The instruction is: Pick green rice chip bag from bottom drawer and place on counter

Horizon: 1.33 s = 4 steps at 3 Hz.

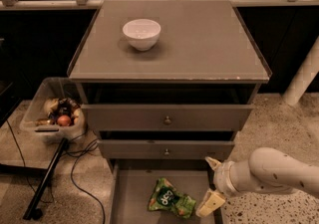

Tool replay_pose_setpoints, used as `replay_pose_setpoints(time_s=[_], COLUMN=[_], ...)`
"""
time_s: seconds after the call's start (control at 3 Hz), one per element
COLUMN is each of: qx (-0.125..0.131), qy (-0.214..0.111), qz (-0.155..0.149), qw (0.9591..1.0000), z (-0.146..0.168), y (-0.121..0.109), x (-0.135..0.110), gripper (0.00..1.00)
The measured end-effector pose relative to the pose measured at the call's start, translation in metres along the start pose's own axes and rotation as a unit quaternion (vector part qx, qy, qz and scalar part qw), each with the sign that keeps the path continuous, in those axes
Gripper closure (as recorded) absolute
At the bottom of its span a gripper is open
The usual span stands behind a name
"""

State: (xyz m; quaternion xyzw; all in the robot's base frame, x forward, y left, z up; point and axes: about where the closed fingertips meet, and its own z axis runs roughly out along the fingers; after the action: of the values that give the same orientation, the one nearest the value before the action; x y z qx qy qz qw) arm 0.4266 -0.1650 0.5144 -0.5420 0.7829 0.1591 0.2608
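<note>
The green rice chip bag [169, 199] lies flat on the floor of the open bottom drawer [130, 193], near its middle. My gripper [211, 184] reaches in from the right on a white arm and sits just right of the bag, above the drawer's right side. Its two pale fingers are spread apart, one up near the middle drawer and one down beside the bag, holding nothing. The counter [199, 39] is the flat grey-brown cabinet top above.
A white bowl [141, 33] stands on the counter at the left. Two upper drawers with round knobs [167, 119] sit slightly pulled out. A clear bin of items [52, 113] and black cables lie on the floor at the left. A white post [304, 76] stands at the right.
</note>
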Motion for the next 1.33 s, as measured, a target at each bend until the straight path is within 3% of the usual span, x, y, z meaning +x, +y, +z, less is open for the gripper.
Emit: replay_pose_setpoints(time_s=[0.33,1.0,1.33], qx=[-0.03,-0.057,-0.056], qy=[0.014,0.03,0.008], qz=[0.022,0.063,0.071], qw=[0.9992,0.996,0.9959], z=[0.037,0.094,0.119], y=[0.021,0.045,0.051], x=[0.017,0.057,0.071], gripper=[0.0,0.0,0.0])
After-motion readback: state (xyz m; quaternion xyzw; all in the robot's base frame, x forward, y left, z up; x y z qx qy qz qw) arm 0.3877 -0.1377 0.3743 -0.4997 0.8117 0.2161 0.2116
